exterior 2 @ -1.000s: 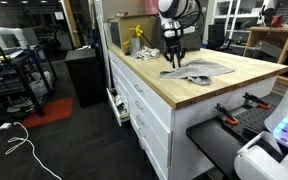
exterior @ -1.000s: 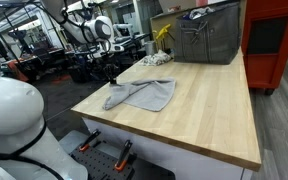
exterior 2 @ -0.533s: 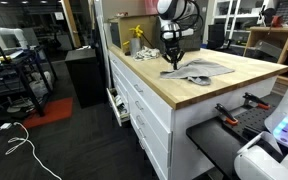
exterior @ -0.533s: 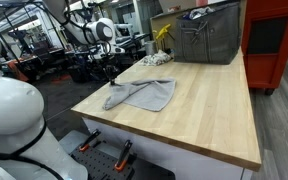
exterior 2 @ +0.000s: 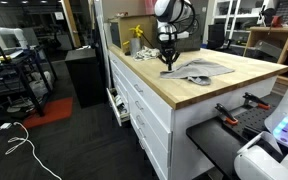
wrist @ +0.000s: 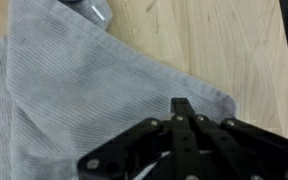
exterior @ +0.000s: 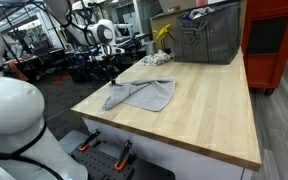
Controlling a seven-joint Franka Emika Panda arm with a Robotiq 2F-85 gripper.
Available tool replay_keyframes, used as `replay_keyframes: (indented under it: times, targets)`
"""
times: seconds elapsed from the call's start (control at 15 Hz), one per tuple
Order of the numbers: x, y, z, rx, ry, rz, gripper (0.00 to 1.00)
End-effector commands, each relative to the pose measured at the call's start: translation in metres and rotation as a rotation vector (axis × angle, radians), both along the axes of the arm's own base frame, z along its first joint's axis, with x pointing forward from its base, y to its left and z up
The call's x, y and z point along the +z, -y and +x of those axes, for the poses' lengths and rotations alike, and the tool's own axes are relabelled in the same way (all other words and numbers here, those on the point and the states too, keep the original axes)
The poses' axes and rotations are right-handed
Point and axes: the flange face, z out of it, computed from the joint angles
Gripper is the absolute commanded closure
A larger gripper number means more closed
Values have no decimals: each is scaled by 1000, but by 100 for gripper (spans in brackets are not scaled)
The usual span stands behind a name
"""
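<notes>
A grey ribbed cloth [exterior: 144,94] lies crumpled on the wooden worktop [exterior: 204,110], near its corner; it also shows in the other exterior view [exterior 2: 200,70]. My gripper [exterior: 112,77] hangs over the cloth's end by the table edge [exterior 2: 168,62]. In the wrist view the gripper [wrist: 182,106] is shut, its two fingers pressed together just above the cloth [wrist: 74,100], close to a folded corner. I see nothing pinched between the fingers. Another corner of the cloth [wrist: 89,8] shows at the top edge.
A grey fabric bag [exterior: 209,40] and a yellow object [exterior: 162,33] stand at the back of the worktop. A red cabinet [exterior: 274,40] is behind. White drawers [exterior 2: 144,100] sit under the top. The white base of my own arm stands in the foreground.
My gripper has shifted a little toward the table's edge over the cloth. The cloth has not visibly moved.
</notes>
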Motion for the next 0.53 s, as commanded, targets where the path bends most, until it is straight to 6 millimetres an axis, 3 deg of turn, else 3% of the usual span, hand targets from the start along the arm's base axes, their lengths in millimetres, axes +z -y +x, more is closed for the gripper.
replay_keyframes:
  times: [0.0, 0.33, 0.47]
  targets:
    - [-13, -5, 18, -22, 17, 4, 100]
    - [-45, -5, 21, -23, -38, 7, 100]
    - [-41, -7, 30, -28, -20, 17, 100]
